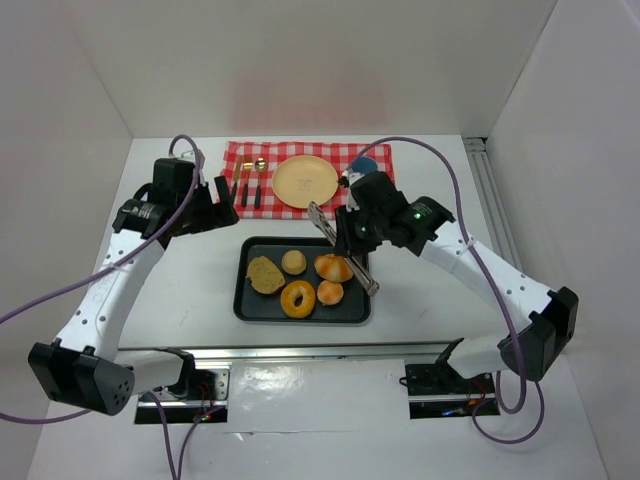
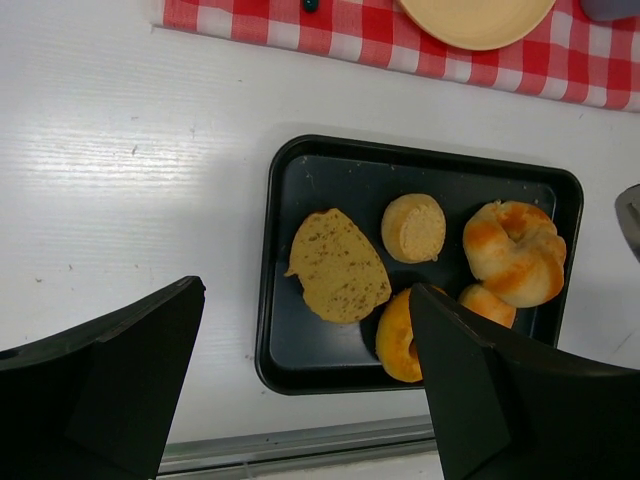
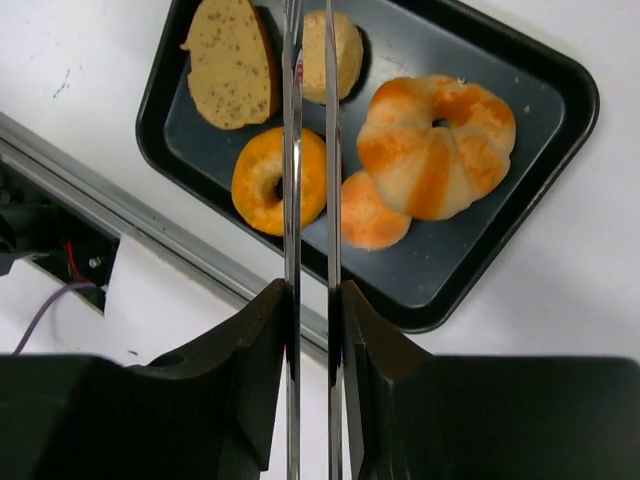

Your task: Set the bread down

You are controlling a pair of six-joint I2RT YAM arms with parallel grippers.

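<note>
A black tray (image 1: 248,302) holds several breads: a flat brown slice (image 1: 265,274), a small round bun (image 1: 294,262), a twisted roll (image 1: 333,267), a ring doughnut (image 1: 298,299) and a small orange bun (image 1: 330,292). My right gripper (image 1: 352,232) is shut on metal tongs (image 1: 340,245) above the tray's right half. In the right wrist view the gripper (image 3: 310,300) squeezes the tongs (image 3: 292,150), whose arms run over the doughnut (image 3: 262,190); their tips are out of view. My left gripper (image 1: 222,212) is open and empty; in its wrist view (image 2: 308,290) it hangs high over the tray (image 2: 275,300).
A yellow plate (image 1: 305,182) lies on a red checked cloth (image 1: 378,172) behind the tray, with a fork and spoon (image 1: 252,185) to its left and a blue cup (image 1: 362,162) to its right. A metal rail (image 1: 300,352) runs along the near edge.
</note>
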